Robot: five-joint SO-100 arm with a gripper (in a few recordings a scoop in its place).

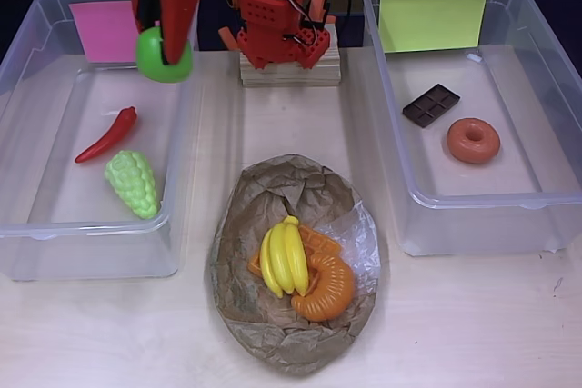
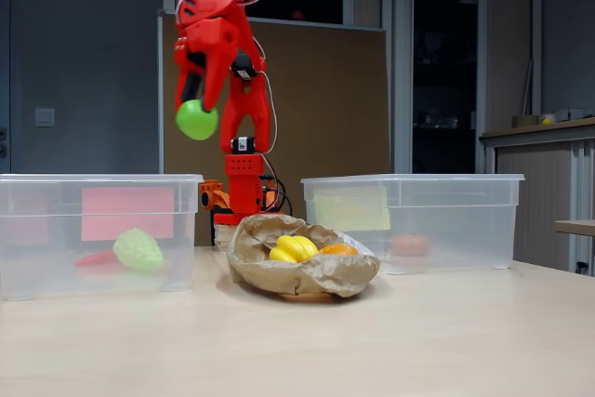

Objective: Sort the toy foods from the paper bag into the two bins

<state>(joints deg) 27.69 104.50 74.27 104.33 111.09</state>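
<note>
High above the table [image 2: 279, 350], a green apple [image 1: 164, 54] was held clamped between the fingers of the red gripper [image 1: 166, 43], as was seen in the overhead view; in the fixed view the same apple [image 2: 196, 120] hung in the gripper [image 2: 195, 109] well above the bins. Seen from overhead, the apple was placed over the far right part of the left bin [image 1: 18, 70], the one marked with a pink label [image 1: 103, 30]. On that bin's floor a red chili [image 1: 107, 134] was laid at a slant, and a bunch of green grapes [image 1: 133, 184] was set just beside its lower end. The right bin [image 1: 546, 70], marked with a yellow-green label [image 1: 433, 17], was found to hold a brown chocolate bar [image 1: 431, 104] and, near it, a brown donut [image 1: 473, 140]. Between the two bins the crumpled paper bag [image 1: 264, 197] was spread open, with a shiny clear patch [image 1: 362, 238] at its right side. Inside it yellow bananas [image 1: 283, 256] were laid over an orange waffle [image 1: 320, 243], and an orange croissant [image 1: 329, 286] was curled against the bananas' right side. Behind the bag, the arm's base [image 1: 277, 20] was mounted on a wooden block [image 1: 289, 70].
</note>
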